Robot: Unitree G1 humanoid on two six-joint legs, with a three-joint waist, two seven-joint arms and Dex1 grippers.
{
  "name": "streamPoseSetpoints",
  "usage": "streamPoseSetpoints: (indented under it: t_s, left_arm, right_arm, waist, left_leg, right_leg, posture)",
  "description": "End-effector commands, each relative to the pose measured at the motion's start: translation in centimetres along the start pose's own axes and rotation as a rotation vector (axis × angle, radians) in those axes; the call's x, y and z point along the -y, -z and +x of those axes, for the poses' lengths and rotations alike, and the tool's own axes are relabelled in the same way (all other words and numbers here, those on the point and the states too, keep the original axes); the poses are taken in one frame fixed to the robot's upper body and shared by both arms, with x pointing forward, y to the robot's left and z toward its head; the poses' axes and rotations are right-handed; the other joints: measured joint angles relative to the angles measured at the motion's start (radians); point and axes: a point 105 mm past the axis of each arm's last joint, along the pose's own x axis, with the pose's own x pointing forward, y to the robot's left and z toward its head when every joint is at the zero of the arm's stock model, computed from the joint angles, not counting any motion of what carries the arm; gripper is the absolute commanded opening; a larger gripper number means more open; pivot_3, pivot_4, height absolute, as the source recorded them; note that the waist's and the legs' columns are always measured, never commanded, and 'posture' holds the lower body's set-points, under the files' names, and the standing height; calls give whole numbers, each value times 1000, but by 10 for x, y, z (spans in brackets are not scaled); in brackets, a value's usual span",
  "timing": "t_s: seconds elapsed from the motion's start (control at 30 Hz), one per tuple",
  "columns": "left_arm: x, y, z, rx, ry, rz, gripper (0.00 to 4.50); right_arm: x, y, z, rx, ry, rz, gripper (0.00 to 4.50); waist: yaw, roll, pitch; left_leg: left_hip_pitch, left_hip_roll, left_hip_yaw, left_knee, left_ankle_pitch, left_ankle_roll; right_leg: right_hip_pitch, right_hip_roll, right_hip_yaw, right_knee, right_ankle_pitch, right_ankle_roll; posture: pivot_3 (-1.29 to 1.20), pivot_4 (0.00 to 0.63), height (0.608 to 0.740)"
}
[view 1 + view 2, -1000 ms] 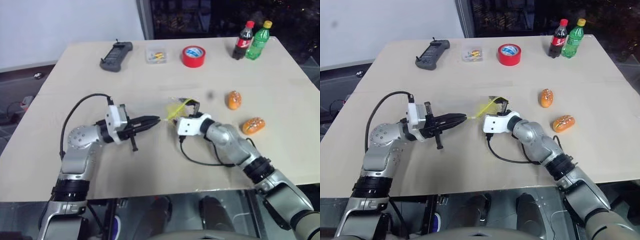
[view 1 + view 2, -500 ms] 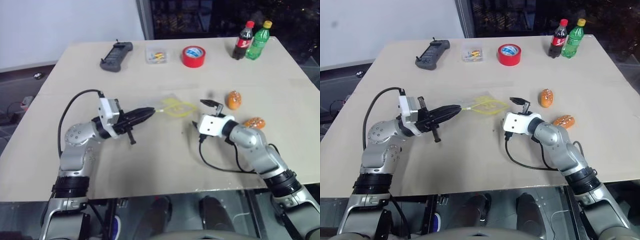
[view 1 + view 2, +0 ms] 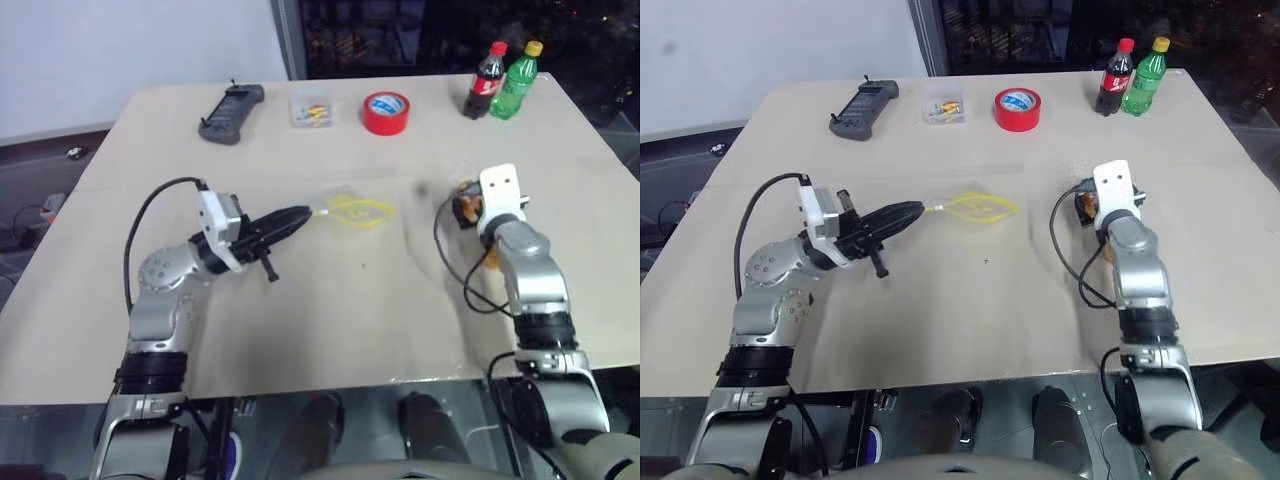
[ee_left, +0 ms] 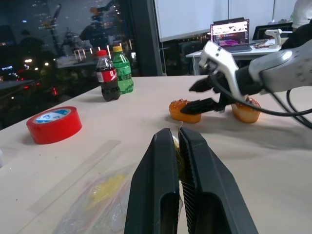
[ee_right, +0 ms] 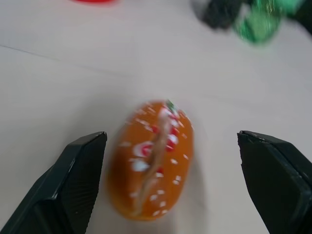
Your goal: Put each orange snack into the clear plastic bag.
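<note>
Gripping the clear plastic bag [image 3: 975, 208] in closed jaws, the left gripper [image 3: 912, 211] hovers over the desk [image 3: 970, 300] (right gripper [image 5: 170, 180], jaws wide, flanks an orange snack [image 5: 152, 158]).

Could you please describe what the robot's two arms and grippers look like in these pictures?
Both arms are built of rounded silver-grey metal segments with black bands at the joints. Each wrist carries a white block, and a loose black cable loops from it back along the arm. The left gripper and the right gripper each have two tapered, matt black fingers.
</note>
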Motion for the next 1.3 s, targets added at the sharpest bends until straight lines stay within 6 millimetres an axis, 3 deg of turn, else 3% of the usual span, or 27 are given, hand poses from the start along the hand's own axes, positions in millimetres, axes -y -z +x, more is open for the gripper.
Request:
streamPoseSetpoints:
  t_s: [0.03,0.1,0.23,0.3,0.4,0.57,0.7,1.3]
  left_arm:
    - [-4,-6,-1,14,-21,31,0]
    - [-4,-5,-1,15,-25,31,0]
    - [-4,-5,-3,10,-38,35,0]
    - [-3,-5,-4,10,-40,39,0]
    - [-1,-6,-5,13,-37,43,0]
    - [-1,-8,-7,26,-29,41,0]
    - [-2,-11,-9,31,-21,46,0]
    - [24,-7,-16,-11,111,60,0]
  right_arm:
    - [-2,-8,10,-5,-18,107,4387]
    - [-5,-7,14,-20,-42,130,4154]
    - [-9,-16,9,30,-104,123,2512]
    - [-16,-25,-1,80,-178,104,2057]
    - [-45,-41,-31,166,-400,86,2057]
    - [-92,-41,-81,162,-705,35,2057]
    - [-118,-41,-96,145,-809,18,2057]
    - [-158,-37,-82,83,-1014,-64,2057]
  waist:
    - [0,0,0]
    - [-1,0,0]
    - [-1,0,0]
    - [-1,0,0]
    - [-1,0,0]
    - [0,0,0]
    - [1,0,0]
    - [2,0,0]
  left_leg:
    - [0,0,0,0,0,0]
    - [0,0,0,0,0,0]
    - [0,0,0,0,0,0]
    - [0,0,0,0,0,0]
    - [-1,0,-1,0,0,0]
    - [-1,0,-1,0,0,1]
    - [0,0,-1,0,0,1]
    - [-1,0,-2,0,0,1]
  right_leg:
    - [0,0,0,0,0,0]
    - [0,0,0,0,0,0]
    - [0,0,0,0,0,0]
    - [0,0,0,0,0,0]
    - [-1,0,0,0,0,0]
    - [0,0,-1,0,0,0]
    - [0,0,-1,0,0,0]
    - [0,0,-2,-2,0,0]
  posture:
    - [0,150,740]
    - [0,150,740]
    - [0,150,740]
    - [0,150,740]
    - [0,150,740]
    - [0,150,740]
    - [0,150,740]
    - [0,150,740]
